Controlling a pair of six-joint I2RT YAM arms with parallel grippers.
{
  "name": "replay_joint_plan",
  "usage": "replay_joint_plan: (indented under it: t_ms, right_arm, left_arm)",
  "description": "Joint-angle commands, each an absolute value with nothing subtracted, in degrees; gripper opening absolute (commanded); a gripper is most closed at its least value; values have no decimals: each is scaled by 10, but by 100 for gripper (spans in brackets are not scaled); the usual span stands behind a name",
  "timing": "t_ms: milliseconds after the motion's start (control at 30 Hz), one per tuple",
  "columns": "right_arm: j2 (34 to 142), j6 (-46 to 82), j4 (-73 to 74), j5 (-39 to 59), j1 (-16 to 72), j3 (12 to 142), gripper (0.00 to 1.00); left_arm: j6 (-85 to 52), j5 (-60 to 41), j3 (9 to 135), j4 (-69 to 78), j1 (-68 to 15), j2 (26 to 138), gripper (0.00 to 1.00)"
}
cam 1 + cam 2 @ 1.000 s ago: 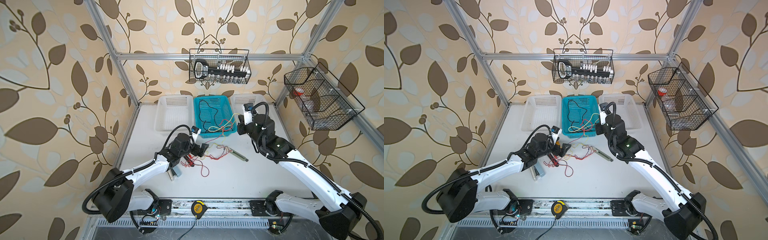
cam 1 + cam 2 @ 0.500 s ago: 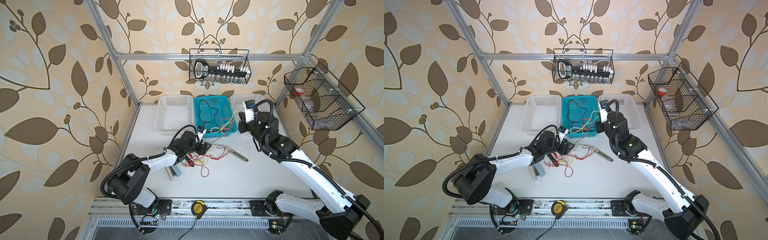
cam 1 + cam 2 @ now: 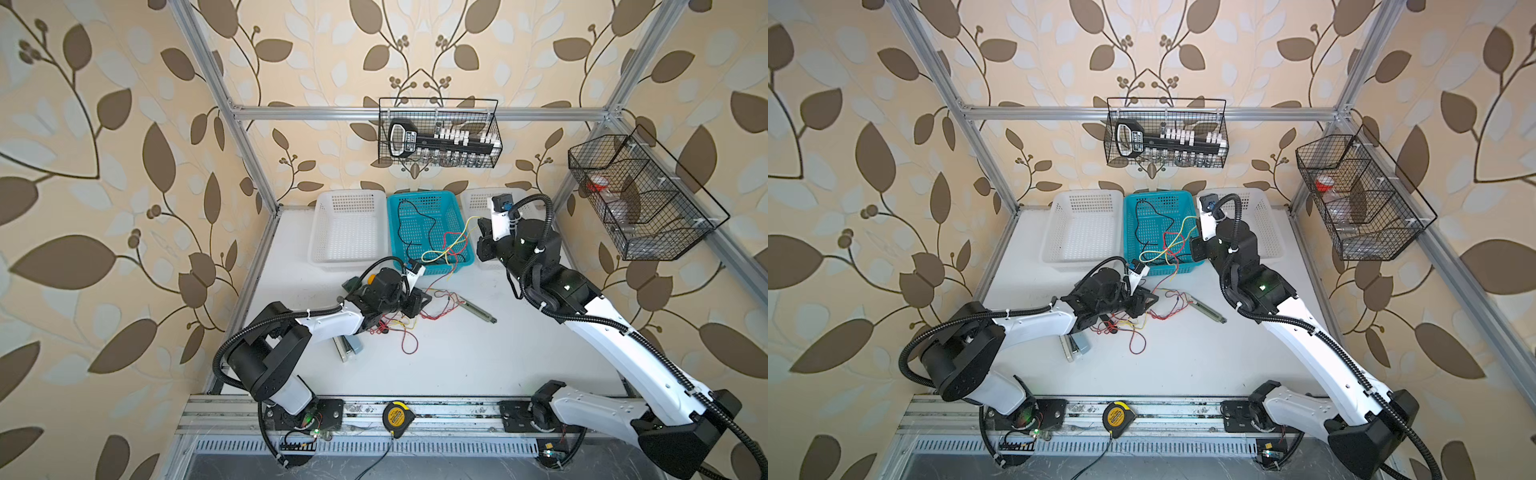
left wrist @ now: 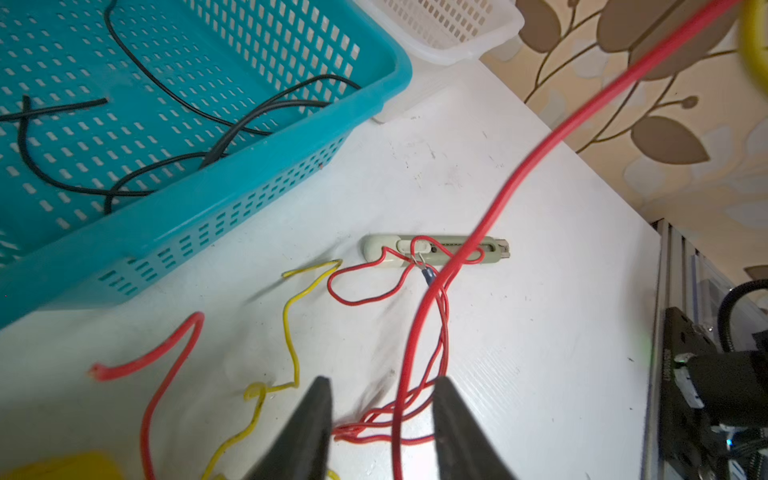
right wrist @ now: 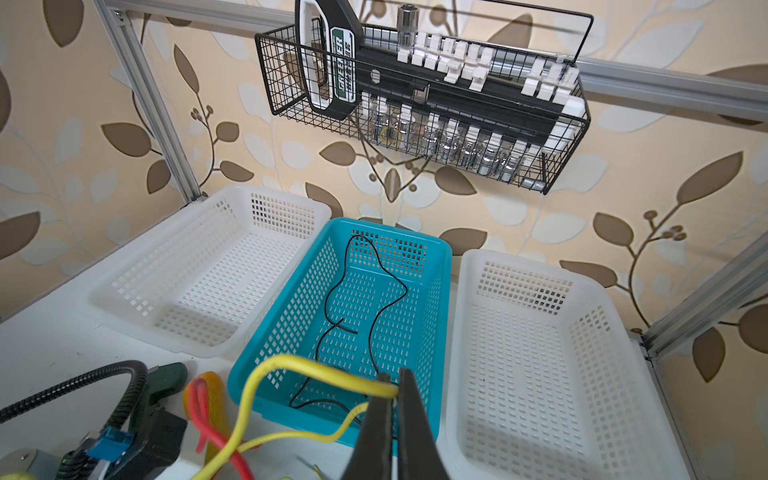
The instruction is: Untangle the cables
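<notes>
1. Sitting nearest, on the front rail, is a yellow tape measure; the white worktop begins just behind it.
2. Left of the worktop's middle, the left claw is low over a tangle of thin red cables. Its jaws stand apart, with several red strands running through the gap and none visibly pinched.
3. One red loop lies flat on the near side of that tangle, and a thin yellow strand winds across the worktop just beside the claw.
4. Just beyond, a pale green cutter lies flat with red strands draped over it.
5. From the tangle, a single red cable runs up off the worktop.
6. Farther back, the right claw is above the near right corner of the teal basket. Its jaws are clamped together on a yellow cable, which loops down over the basket's near rim.
7. Inside the teal basket, a black cable lies curled on the floor.
8. A white basket stands on either side of the teal one, on the left and on the right.
9. A black wire basket hangs on the back wall.
</notes>
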State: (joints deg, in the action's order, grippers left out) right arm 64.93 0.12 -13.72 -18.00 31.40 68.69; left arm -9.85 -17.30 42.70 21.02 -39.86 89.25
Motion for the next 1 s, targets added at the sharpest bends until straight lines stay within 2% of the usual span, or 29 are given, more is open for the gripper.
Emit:
replay_joint_plan:
  t_ms: [0,167,367,767,967]
  right_arm:
    - [654,-12,-121,-200,317,704,0]
    - [658,-3,-112,-269,286,701,0]
    - [666,13,-109,-289,211,702,0]
    - [682,30,-119,-289,96,704,0]
    - [692,48,-121,-272,44,692,0]
  left_arm:
    - [-107,-168,461,215,-403,894,0]
    - [-108,-123,431,209,-403,856,0]
    - [-114,-17,386,161,-403,767,0]
    - [-180,193,297,57,-393,611,0]
    - [-229,269,258,-1,-354,509,0]
